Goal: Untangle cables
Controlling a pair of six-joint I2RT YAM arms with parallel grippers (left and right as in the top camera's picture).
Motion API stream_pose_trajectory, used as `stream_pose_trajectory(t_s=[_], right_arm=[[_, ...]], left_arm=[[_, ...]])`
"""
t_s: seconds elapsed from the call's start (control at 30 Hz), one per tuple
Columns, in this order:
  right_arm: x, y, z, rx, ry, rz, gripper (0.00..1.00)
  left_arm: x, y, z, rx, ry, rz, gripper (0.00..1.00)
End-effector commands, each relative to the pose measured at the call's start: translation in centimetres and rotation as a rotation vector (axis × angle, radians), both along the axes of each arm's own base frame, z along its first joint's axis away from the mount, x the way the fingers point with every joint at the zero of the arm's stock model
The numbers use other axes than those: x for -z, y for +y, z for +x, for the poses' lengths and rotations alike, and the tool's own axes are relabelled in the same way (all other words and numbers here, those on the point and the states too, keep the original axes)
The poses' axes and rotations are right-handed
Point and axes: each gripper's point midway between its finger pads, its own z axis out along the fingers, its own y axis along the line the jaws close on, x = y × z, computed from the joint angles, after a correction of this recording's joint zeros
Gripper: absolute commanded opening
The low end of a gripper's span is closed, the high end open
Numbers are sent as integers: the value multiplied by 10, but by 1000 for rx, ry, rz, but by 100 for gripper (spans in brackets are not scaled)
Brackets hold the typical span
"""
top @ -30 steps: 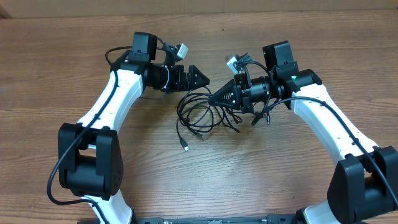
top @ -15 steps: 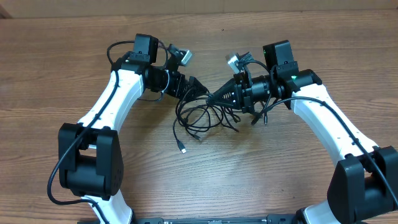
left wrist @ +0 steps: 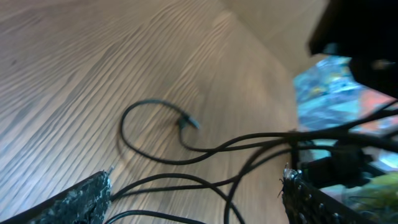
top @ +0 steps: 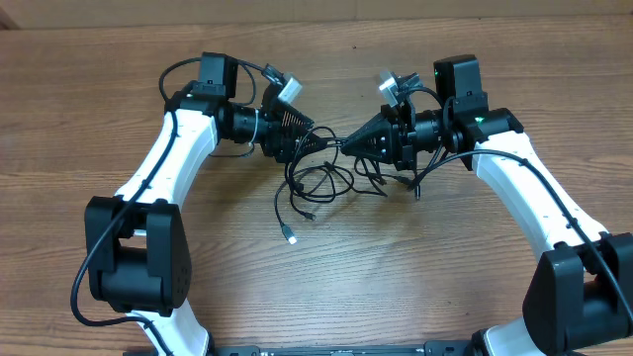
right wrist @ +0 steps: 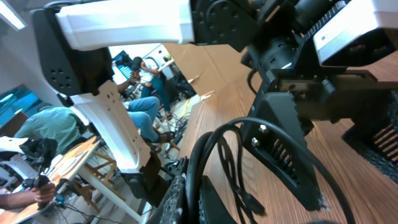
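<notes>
step: pull cables [top: 318, 180] apart
left gripper [top: 302, 143]: spread wide, cables between fingers
right gripper [top: 346, 145]: pinching cables
tip: left grabs one cable, separate slowly

Left arm [top: 173, 163] and right arm [top: 524, 188]: white rounded links between bulky black joint housings, with a thick black cable [top: 79, 292] looping along each. Left gripper [top: 302, 144] and right gripper [top: 348, 144] black, tapered; finger pads [left wrist: 81, 199] rough, grey-speckled. A small green light [top: 482, 121] glows on the right wrist
</notes>
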Motion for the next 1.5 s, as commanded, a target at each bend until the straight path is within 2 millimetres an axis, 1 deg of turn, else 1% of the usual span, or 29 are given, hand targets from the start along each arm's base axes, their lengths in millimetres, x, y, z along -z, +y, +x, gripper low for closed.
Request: stream_pose_trajectory(t_s=[0.0,0.13,0.23,0.47,0.6,0.63,0.67,0.7,0.8,0.83,0.87,0.9,0.93,1.0,1.1,1.17,1.23,1.3,1.37,1.4,1.43,1.47], right_arm=[[-20,-1,-7,-44,-38,59,4],[-20,-1,-7,-43,7,49,4],[-20,-1,-7,-43,24,46,4],[-23,-1,-4,-44,63,37,4],[-26,0,-1,-45,62,36,4],[-27,0,-1,-45,61,36,4],[-28,1,0,-46,63,35,4],[-29,1,1,-46,69,34,4],[-29,1,0,-47,95,28,4],[-29,2,0,-48,103,26,4],[-29,2,-1,-50,107,25,4],[-28,2,-1,-51,112,24,4],[-28,3,-2,-52,120,23,4],[-27,3,-3,-54,135,19,4],[-24,3,-3,-49,148,13,4],[-16,5,2,-9,163,-20,4],[3,5,15,95,203,-113,4],[37,-1,34,261,248,-275,4],[72,-18,52,432,273,-460,4],[90,-31,60,531,298,-563,4],[103,-43,66,616,326,-641,4],[117,-60,73,722,362,-730,4]], left_arm=[[-24,-6,-10,68,-49,-117,89],[-24,-11,-12,79,-50,-116,83],[-24,-15,-15,91,-52,-116,81],[-25,-24,-21,121,-61,-125,82],[-26,-32,-24,147,-86,-127,85],[-26,-35,-24,153,-95,-127,83],[-25,-36,-24,156,-107,-123,80],[-21,-39,-21,153,-132,-96,69],[-13,-39,-13,127,-154,-35,45],[-11,-39,-11,116,-153,-20,33],[-9,-38,-9,103,-149,-5,23],[-7,-37,-6,89,-145,9,7],[-4,-36,-2,65,-135,32,4],[2,-32,8,5,-106,78,4],[16,-19,34,-184,-7,187,4],[27,0,56,-375,83,264,4],[35,23,74,-556,169,305,4],[36,39,83,-656,232,294,4],[33,53,89,-706,285,253,4],[30,59,91,-722,314,228,4],[27,65,93,-732,338,198,4],[23,70,94,-733,358,163,4]])
